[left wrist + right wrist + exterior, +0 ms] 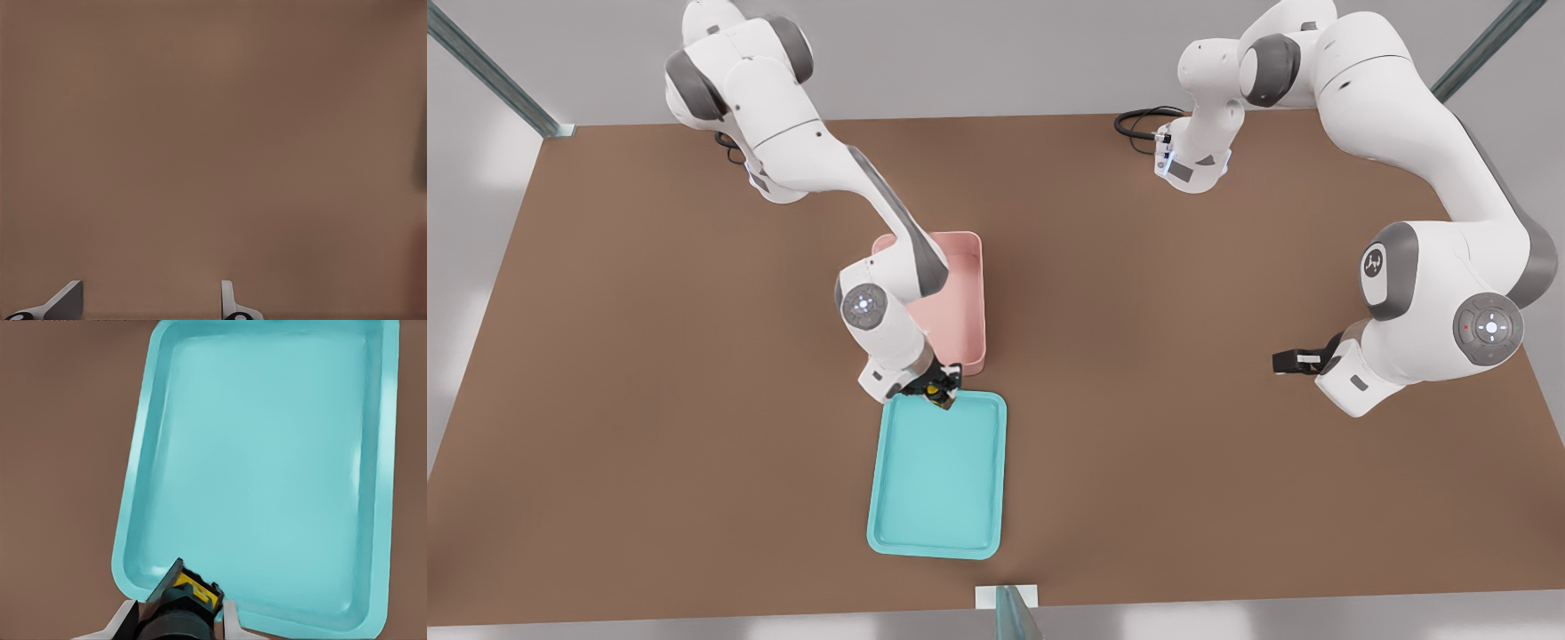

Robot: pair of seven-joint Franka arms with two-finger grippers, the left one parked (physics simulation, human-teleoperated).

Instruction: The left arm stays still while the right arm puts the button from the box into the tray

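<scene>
My gripper (937,391) hangs over the far rim of the turquoise tray (935,524), shut on the button (936,390). In the right wrist view the button (190,595), yellow cap on a dark body, sits pinched between my fingers (230,620) above the tray's near edge (140,493). The tray's floor holds nothing. Just behind the tray stands the pale pink box (966,289), partly covered by my forearm.
Brown tabletop (649,400) surrounds both containers. The other arm (1423,293) rests at the front view's right, well away. A metal post (1014,613) stands at the table's near edge.
</scene>
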